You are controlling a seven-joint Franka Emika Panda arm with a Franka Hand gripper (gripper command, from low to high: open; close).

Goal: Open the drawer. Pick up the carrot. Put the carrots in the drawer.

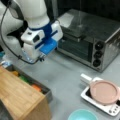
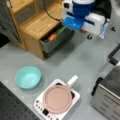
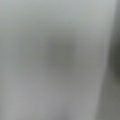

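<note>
The arm is reaching in from a front view's top left, its white links ending in a blue-and-white wrist block, and the gripper (image 1: 27, 57) is hanging below that block, pointing almost straight down at the table, with a black cable looping beside it. In a front view the same wrist assembly is sitting at the top, with the gripper (image 2: 105, 30) showing below its middle. The wrist view is showing only a plain grey surface, with no fingers in it.
</note>
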